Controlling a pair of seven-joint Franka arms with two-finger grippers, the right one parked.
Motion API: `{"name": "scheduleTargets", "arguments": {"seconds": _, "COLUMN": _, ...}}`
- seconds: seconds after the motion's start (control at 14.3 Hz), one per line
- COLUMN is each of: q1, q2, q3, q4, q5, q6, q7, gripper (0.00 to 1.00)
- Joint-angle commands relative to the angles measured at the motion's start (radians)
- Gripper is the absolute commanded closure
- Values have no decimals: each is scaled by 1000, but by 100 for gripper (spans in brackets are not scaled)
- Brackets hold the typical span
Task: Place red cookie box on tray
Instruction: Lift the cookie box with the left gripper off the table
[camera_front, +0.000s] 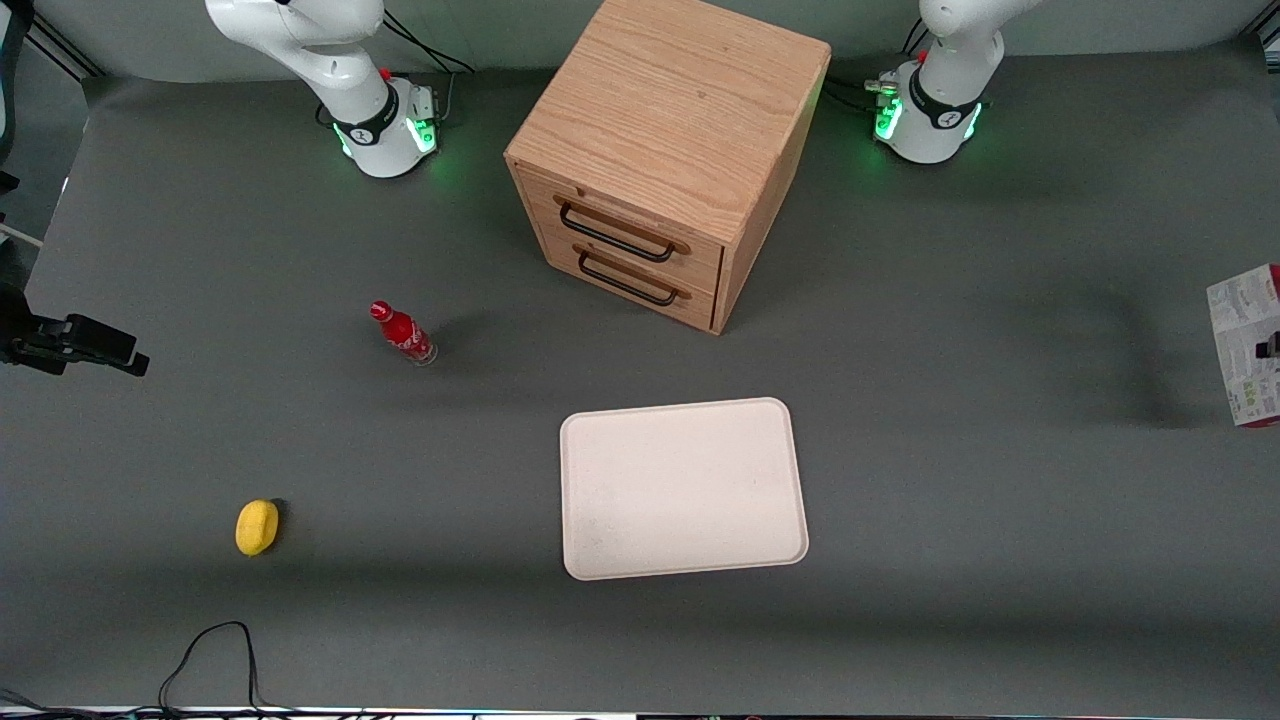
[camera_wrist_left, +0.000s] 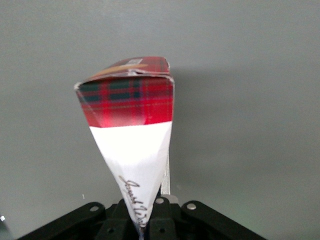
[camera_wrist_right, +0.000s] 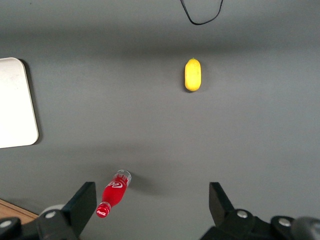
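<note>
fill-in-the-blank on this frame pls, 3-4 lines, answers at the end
1. The gripper is shut on the red cookie box, holding it above the ____.
2. The tray has ____ on it.
3. The small red bottle stands upright, farther from the front camera than the ____ object.
4. The wooden cabinet has ____ drawer handles.

Answers: table; nothing; yellow; two
</note>
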Motion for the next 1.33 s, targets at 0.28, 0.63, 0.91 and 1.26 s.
{"name": "scheduleTargets", "arguments": {"seconds": 0.28, "q1": -212, "q2": -333, "q3": -3, "q4": -23, "q5": 31, "q6": -360, "q7": -332, "gripper": 100}}
{"name": "scheduleTargets", "arguments": {"seconds": 0.63, "q1": -251, "q2": -361, "q3": -107, "q4": 20, "q5": 10, "q6": -393, "q7": -442, "gripper": 100}}
{"name": "scheduleTargets", "arguments": {"seconds": 0.91, "q1": -255, "q2": -267, "q3": -268, "q4": 93, "q5": -77, "q6": -374, "q7": -626, "gripper": 100}}
{"name": "scheduleTargets", "arguments": {"seconds": 1.26, "q1": -390, "q2": 25, "q3": -409, "q4": 399, "q5": -102, "q6": -368, "q7": -959, "gripper": 100}}
